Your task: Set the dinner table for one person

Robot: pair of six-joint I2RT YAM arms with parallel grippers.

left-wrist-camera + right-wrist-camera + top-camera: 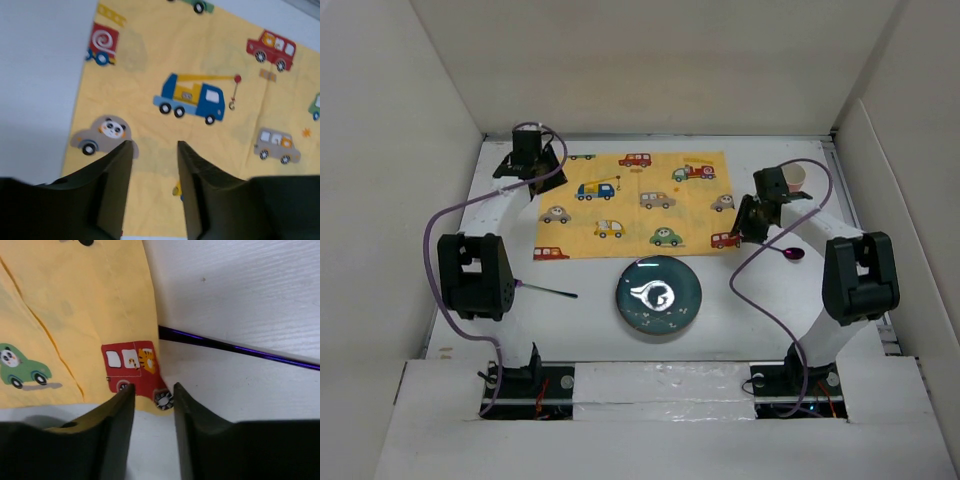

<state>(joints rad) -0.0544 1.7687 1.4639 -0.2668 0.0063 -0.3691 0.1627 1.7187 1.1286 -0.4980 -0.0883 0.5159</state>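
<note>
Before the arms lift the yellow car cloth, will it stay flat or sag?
Probably sags: the yellow cloth looks thin, with soft creases. It seems light, so a push may slide or wrinkle it on the smooth tabletop.

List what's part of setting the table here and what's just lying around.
Part of the job:
- table
- yellow car-print mat
- plate
- spoon
- dark utensil, kind unclear
- cup

Just there:
- purple cables on the arms
- white tape along the near edge

Nothing is held yet.
</note>
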